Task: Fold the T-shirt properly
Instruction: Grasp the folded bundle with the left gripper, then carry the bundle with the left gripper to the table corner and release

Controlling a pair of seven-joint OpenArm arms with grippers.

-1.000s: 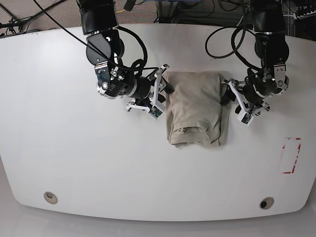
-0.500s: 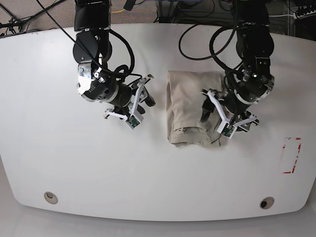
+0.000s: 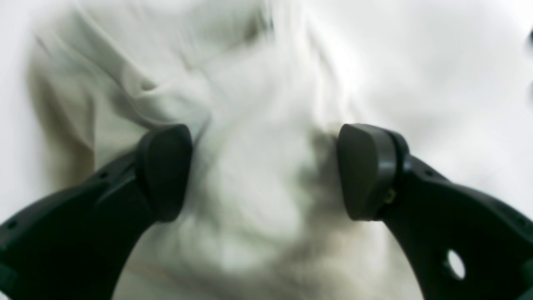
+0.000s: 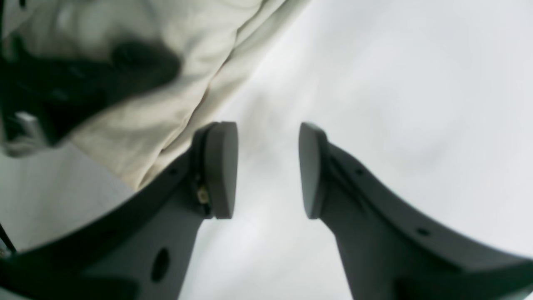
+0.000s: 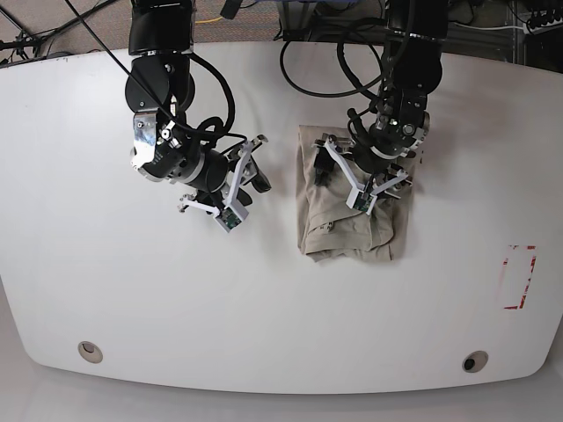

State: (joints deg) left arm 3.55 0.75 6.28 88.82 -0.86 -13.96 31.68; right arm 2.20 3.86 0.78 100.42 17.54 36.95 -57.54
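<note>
While both arms hang over the white table, the scene reads as follows.

T-shirt: the khaki-beige T-shirt lies folded into a narrow upright rectangle a little right of the table's middle in the base view, its lower edge bunched and wrinkled.

Left gripper: the left gripper sits directly over the upper half of the shirt, on the right side of the base view. Its two dark fingers stand wide apart with cloth showing between them. That wrist picture is blurred, so whether the tips press the fabric or hang just above it is hard to say; nothing appears pinched between them.

Right gripper: the right gripper is on the left side of the base view, beside the shirt and apart from it. Its pads are parted by a moderate gap, with only bare table seen through that gap and nothing held.

Shirt from the right wrist: the cloth's edge runs along the upper left of that view, past the near finger, with the other arm's dark hardware lying over the fabric.

Table: two round fittings sit near its front edge, one towards each corner, and a red-outlined marker lies near the right edge, well apart from the shirt.
</note>
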